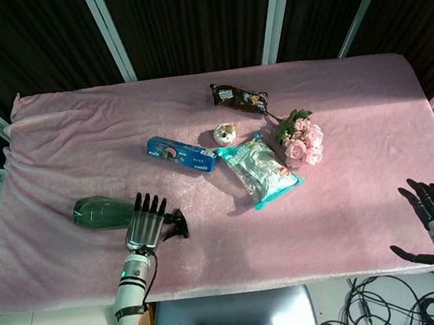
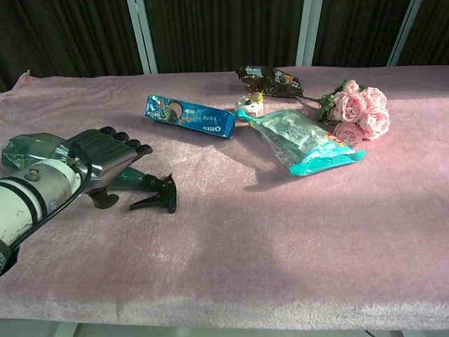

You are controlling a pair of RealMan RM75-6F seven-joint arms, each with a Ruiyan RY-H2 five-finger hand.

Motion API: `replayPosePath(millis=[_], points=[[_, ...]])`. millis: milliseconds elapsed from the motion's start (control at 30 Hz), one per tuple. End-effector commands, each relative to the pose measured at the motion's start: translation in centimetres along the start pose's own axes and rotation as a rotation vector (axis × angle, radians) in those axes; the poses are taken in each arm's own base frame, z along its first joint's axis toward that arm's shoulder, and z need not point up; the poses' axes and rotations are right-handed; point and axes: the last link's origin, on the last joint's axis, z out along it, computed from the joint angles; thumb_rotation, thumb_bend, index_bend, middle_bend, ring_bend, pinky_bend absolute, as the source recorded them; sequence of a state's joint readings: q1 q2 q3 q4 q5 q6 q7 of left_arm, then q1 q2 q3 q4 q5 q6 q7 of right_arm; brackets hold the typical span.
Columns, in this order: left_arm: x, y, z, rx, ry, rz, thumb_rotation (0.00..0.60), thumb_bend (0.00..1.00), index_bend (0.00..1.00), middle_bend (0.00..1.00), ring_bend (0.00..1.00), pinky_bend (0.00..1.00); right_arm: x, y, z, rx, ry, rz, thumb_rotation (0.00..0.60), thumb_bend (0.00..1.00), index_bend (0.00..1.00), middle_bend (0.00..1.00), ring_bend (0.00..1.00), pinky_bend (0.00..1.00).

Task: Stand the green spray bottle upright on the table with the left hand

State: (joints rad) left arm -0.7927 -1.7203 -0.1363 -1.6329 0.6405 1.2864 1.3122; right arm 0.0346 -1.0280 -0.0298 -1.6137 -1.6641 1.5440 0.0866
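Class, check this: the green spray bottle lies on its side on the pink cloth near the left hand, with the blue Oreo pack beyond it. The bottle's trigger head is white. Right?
Not quite. The green spray bottle has a black trigger head, as the chest view shows. The rest holds: it lies on its side at the left hand, the blue Oreo pack beyond.

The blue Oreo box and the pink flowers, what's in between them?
Between the blue Oreo box and the pink flowers lie a small white round snack and a teal snack bag, shown clearest in the head view.
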Motion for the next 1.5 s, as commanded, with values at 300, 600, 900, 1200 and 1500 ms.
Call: replayPosePath(millis=[300, 600, 900, 1200, 1500], points=[[-0.6, 0.1, 0.7, 0.008, -0.001, 0.054, 0.6, 0.37, 0.07, 0.08, 0.0, 0.0, 0.2, 0.3, -0.2, -0.009, 0.005, -0.001, 0.6, 0.27, 0.0, 0.0, 0.0, 0.0], [-1.6, 0.0, 2.0, 0.008, 0.023, 0.112, 0.6, 0.39, 0.31, 0.18, 0.06, 0.0, 0.5, 0.4, -0.5, -0.009, 0.018, 0.001, 0.6, 0.27, 0.0, 0.0, 0.0, 0.0], [-2.5, -0.7, 2.6, 0.059, 0.058, 0.172, 0.6, 0.44, 0.64, 0.5, 0.21, 0.0, 0.5, 0.3, -0.5, 0.002, 0.005, -0.001, 0.6, 0.27, 0.0, 0.0, 0.0, 0.0], [-0.4, -3.4, 0.5, 0.06, 0.281, -0.022, 0.6, 0.55, 0.72, 0.71, 0.36, 0.0, 0.3, 0.3, -0.4, 0.001, -0.003, -0.005, 0.6, 0.27, 0.0, 0.0, 0.0, 0.0], [4.8, -9.4, -3.4, -0.03, 0.49, -0.82, 0.6, 0.53, 0.72, 0.72, 0.37, 0.0, 0.0, 0.0, -0.2, -0.001, -0.015, -0.011, 0.6, 0.27, 0.0, 0.0, 0.0, 0.0]])
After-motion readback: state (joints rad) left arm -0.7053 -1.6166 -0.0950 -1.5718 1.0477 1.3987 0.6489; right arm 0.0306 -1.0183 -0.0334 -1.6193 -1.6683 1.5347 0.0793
